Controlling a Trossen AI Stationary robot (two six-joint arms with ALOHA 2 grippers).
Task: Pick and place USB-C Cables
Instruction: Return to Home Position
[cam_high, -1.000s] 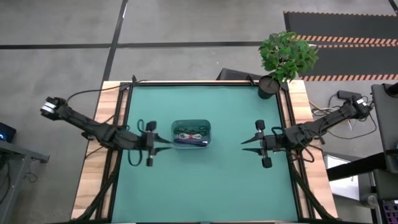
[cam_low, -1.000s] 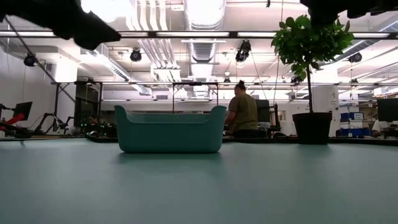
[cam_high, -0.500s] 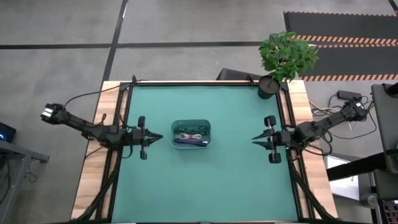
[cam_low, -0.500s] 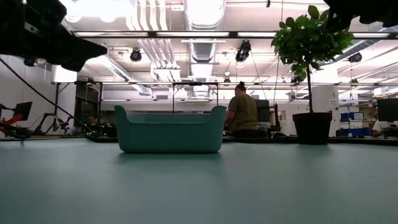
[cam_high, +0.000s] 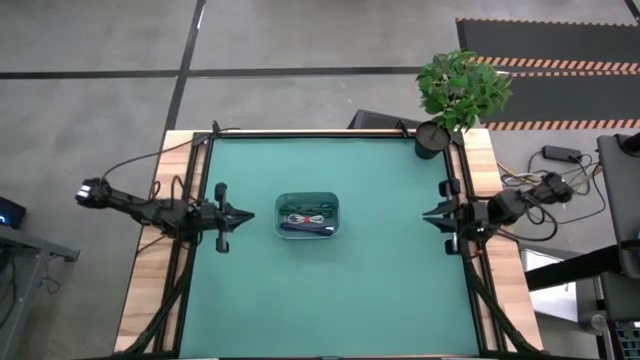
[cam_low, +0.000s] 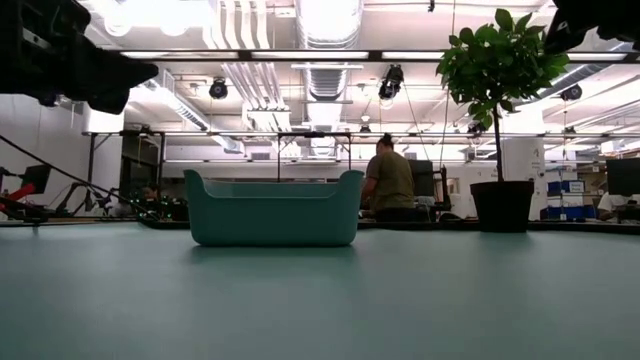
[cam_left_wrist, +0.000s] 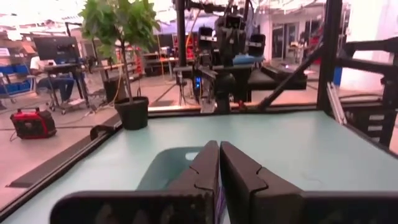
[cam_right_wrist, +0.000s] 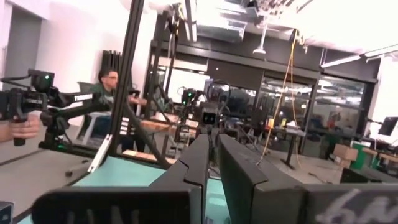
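The teal bin stands mid-table, also seen in the low view and the left wrist view. The bundled USB-C cables lie inside it: a white one, a green one and dark ones. My left gripper hovers left of the bin, shut and pointing at it; its fingers are closed together in the left wrist view. My right gripper is shut near the table's right edge, pointing toward the bin, and shows shut in the right wrist view. Neither holds anything.
A potted plant stands at the table's far right corner, also in the low view. Green mat lies bare in front of the bin. A person stands in the room behind the table.
Both arms have drawn back from the bin: the left gripper toward the table's left edge, the right gripper toward the right edge. In the low view the left arm has pulled toward the picture's left. The bin and cables have stayed put.
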